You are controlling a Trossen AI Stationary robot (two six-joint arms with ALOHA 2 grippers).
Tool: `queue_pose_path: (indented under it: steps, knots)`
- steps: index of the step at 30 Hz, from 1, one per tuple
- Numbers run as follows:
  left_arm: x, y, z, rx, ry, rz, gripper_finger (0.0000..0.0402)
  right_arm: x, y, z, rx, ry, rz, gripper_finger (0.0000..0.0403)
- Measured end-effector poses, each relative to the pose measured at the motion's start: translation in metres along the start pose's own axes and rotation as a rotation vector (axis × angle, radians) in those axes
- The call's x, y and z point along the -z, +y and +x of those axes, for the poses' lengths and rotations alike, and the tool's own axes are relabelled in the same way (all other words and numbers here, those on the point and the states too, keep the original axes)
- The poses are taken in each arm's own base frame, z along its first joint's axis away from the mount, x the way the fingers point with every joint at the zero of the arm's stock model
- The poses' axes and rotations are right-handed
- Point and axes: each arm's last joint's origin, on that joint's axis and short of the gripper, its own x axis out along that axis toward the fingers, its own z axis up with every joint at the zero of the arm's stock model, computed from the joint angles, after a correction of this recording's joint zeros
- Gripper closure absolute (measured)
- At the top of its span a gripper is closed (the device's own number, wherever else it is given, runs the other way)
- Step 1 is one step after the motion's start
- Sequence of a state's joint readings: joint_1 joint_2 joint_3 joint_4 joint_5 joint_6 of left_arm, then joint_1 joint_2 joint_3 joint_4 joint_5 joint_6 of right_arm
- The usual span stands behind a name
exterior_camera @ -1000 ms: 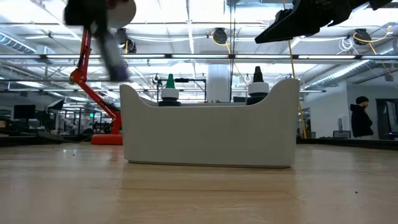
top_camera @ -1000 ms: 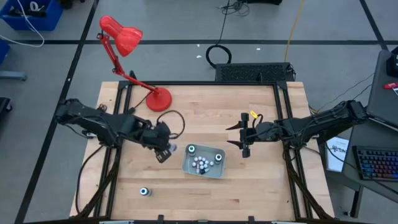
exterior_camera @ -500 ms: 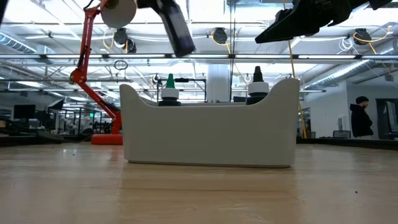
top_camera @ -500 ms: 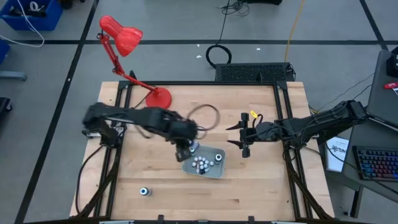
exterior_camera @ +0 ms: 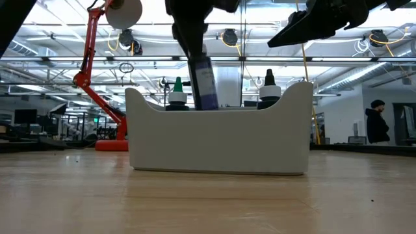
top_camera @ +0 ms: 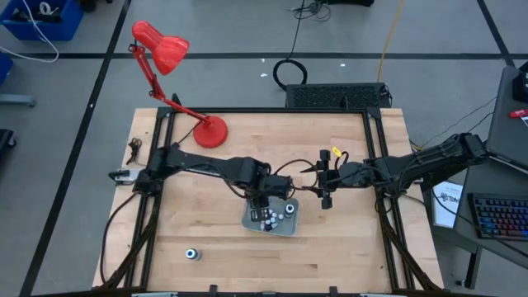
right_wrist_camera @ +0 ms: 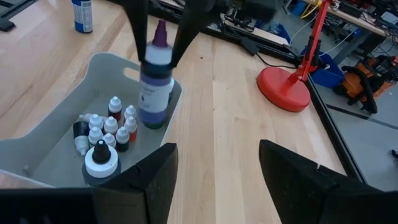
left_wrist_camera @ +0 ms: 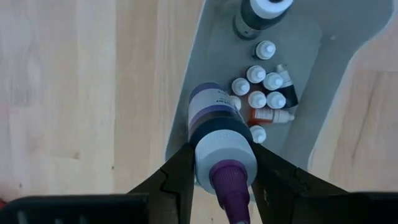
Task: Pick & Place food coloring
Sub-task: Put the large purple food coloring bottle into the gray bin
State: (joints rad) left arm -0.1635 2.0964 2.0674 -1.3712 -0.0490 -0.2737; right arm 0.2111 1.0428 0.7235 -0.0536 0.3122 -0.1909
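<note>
Standing upright — purple tip up — a smooth round bottle [left_wrist_camera: 222, 146] is clenched in the left pincer [left_wrist_camera: 222, 163] over the grey plastic tray [left_wrist_camera: 214, 59]; right pincer [top_camera: 323, 185] released.

Tray [exterior_camera: 221, 140] wall hides small vials, bottle [exterior_camera: 203, 81] base.

I'm looking at a pale wooden table [top_camera: 346, 239] with visible grain and a soft sheen. The tray [right_wrist_camera: 37, 155] is showing as matt grey-blue plastic. The purple-tipped bottle [left_wrist_camera: 217, 134] is looking like smooth plastic with a glossy label; the lamp [top_camera: 161, 45] at upper left is gleaming red.
</note>
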Motion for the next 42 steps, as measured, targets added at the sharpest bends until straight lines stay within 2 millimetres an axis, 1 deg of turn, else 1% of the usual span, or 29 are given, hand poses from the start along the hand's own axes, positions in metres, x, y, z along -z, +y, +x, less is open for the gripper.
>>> queue_pose_path:
  steps: [2,10,14,15,23,34,42]
  knots:
    - [-0.002,-0.001,0.006,0.0,0.01,0.02,0.0272,0.0,0.0,0.0,0.0,0.0,0.0,0.0191]
    - [-0.005,-0.002,0.012,-0.005,0.004,0.03,0.0274,0.002,0.0,0.0,-0.004,0.018,0.009,0.0191]
    - [-0.008,-0.004,0.023,-0.003,0.017,0.051,0.0275,0.003,0.0,-0.001,-0.006,0.029,0.006,0.0191]
    - [-0.01,-0.005,0.029,-0.004,0.026,0.057,0.0277,0.003,0.0,-0.001,-0.006,0.027,0.006,0.0191]
    - [-0.012,-0.006,0.047,-0.012,0.072,0.073,0.0278,0.003,0.0,-0.001,-0.007,0.027,0.013,0.0191]
    - [-0.011,-0.005,0.048,-0.022,0.088,0.076,0.0278,0.003,0.0,-0.001,-0.007,0.025,0.014,0.0191]
    - [-0.014,0.001,0.048,-0.012,0.082,0.068,0.0278,0.002,0.0,-0.001,-0.006,0.02,0.016,0.019]
